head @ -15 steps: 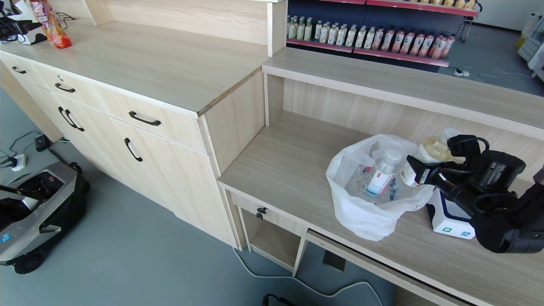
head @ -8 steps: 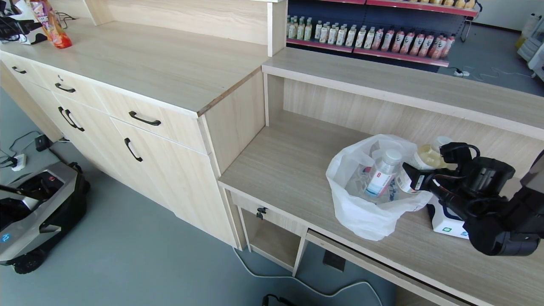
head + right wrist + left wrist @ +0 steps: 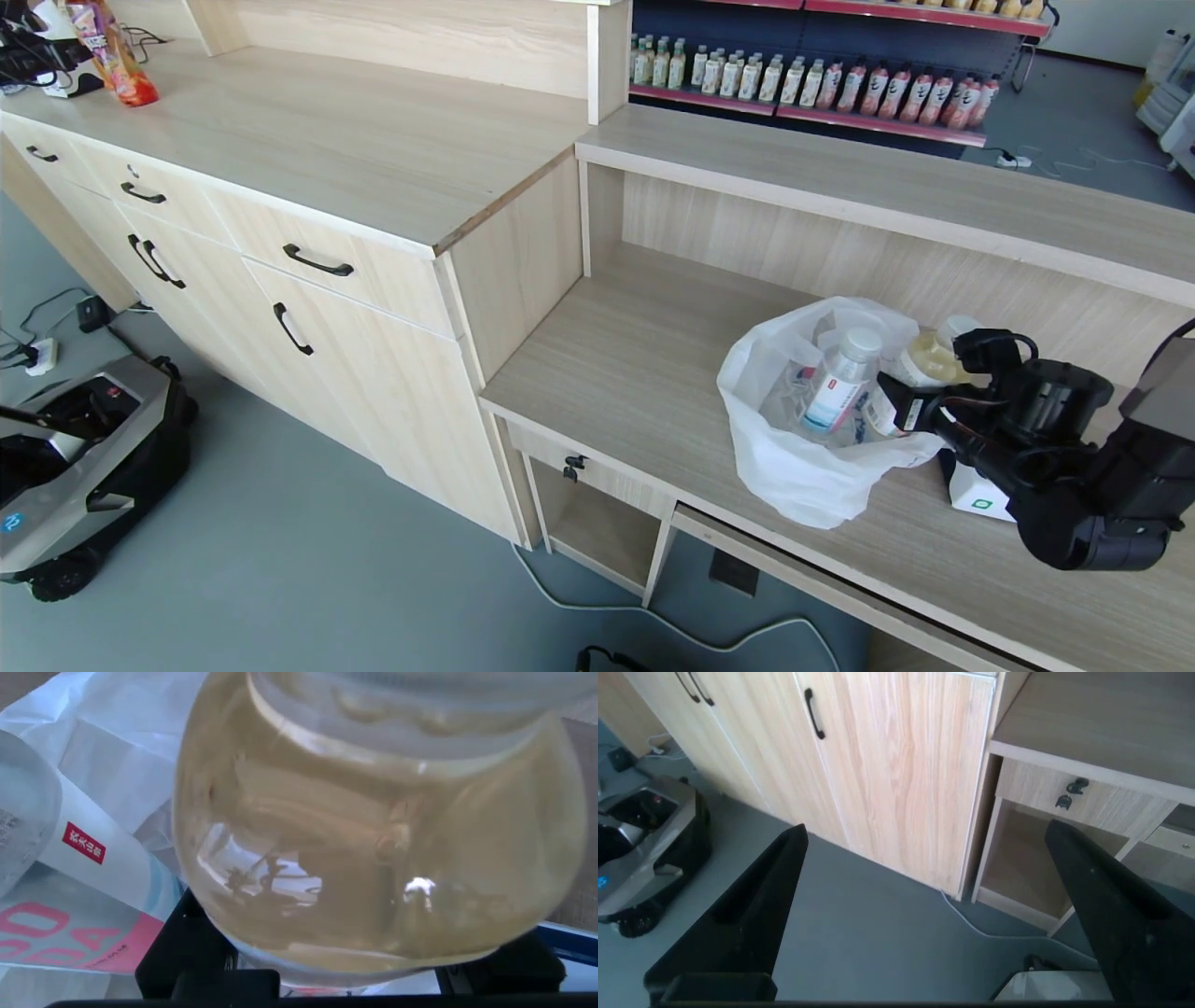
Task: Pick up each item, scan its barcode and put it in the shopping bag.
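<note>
Right now, your right arm lies low over the wood-grain worktop, its pincer clamped on a rounded, clear-plastic bottle of pale yellow drink, tilted at the rim of the crinkled white shopping bag. Your left pincer gapes wide above the floor.

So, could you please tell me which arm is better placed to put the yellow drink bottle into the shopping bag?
The right. The right pincer is shut on the yellow drink bottle at the open mouth of the shopping bag, while the left pincer hangs open over the floor by the cabinet.
</note>
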`<state>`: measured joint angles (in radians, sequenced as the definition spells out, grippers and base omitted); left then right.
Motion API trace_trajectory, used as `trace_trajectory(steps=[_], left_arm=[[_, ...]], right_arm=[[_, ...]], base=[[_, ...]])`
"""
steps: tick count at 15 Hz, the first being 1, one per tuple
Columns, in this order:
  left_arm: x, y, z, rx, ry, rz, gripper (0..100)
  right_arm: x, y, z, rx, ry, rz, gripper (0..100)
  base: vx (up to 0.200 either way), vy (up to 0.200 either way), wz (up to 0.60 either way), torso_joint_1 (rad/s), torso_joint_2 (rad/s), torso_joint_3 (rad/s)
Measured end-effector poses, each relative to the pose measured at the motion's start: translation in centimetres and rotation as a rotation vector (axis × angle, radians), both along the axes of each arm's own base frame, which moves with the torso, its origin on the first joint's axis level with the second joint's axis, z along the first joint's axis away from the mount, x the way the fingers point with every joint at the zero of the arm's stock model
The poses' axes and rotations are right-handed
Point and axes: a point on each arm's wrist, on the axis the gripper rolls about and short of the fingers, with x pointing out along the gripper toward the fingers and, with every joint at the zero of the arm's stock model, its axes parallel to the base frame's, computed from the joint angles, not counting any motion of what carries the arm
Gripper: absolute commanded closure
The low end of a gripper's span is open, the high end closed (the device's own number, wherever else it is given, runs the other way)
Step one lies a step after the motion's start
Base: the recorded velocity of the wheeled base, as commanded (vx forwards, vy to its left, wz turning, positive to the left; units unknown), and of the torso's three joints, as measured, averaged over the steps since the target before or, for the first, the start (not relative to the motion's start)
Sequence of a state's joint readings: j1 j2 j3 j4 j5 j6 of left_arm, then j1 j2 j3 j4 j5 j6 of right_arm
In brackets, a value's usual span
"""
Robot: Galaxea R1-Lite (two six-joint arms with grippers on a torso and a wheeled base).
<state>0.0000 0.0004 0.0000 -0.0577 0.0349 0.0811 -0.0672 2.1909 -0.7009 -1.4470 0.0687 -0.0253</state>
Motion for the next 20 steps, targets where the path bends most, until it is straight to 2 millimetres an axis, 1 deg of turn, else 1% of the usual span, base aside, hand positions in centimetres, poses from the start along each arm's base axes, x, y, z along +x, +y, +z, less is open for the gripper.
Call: trace_trajectory(steps=[5, 6, 11, 12, 14, 16, 17, 19, 20], left_arm=[[0.0, 0.0, 0.0, 0.0, 0.0, 0.0, 0], [0.0, 0.0, 0.0, 0.0, 0.0, 0.0, 0], [0.0, 0.0, 0.0, 0.0, 0.0, 0.0, 0], [0.0, 0.0, 0.0, 0.0, 0.0, 0.0, 0], [0.0, 0.0, 0.0, 0.0, 0.0, 0.0, 0], [0.0, 0.0, 0.0, 0.0, 0.0, 0.0, 0], [0.0, 0.0, 0.0, 0.0, 0.0, 0.0, 0], [0.0, 0.0, 0.0, 0.0, 0.0, 0.0, 0], [0.0, 0.0, 0.0, 0.0, 0.0, 0.0, 0]], right_arm=[[0.0, -0.1, -0.5, -0.002, 0.014, -0.003, 100], [0.0, -0.1, -0.6, -0.002, 0.019, -0.003, 0], [-0.3, -0.1, -0.3, 0.0, 0.019, -0.003, 0], [-0.4, 0.0, 0.0, 0.002, 0.021, -0.002, 0], [-1.1, 0.0, 1.8, 0.004, 0.021, -0.001, 0], [-2.8, 0.1, 4.2, -0.005, 0.009, -0.002, 0], [-4.2, 0.2, 5.6, -0.018, -0.002, -0.005, 0], [-7.7, 0.1, 7.9, -0.066, -0.008, -0.017, 0], [-9.6, -0.2, 8.9, -0.099, 0.0, -0.031, 0]], base=[[0.0, 0.0, 0.0, 0.0, 0.0, 0.0], [0.0, 0.0, 0.0, 0.0, 0.0, 0.0], [0.0, 0.0, 0.0, 0.0, 0.0, 0.0], [0.0, 0.0, 0.0, 0.0, 0.0, 0.0], [0.0, 0.0, 0.0, 0.0, 0.0, 0.0], [0.0, 0.0, 0.0, 0.0, 0.0, 0.0], [0.0, 0.0, 0.0, 0.0, 0.0, 0.0], [0.0, 0.0, 0.0, 0.0, 0.0, 0.0], [0.0, 0.0, -0.6, -0.002, 0.0, -0.002]])
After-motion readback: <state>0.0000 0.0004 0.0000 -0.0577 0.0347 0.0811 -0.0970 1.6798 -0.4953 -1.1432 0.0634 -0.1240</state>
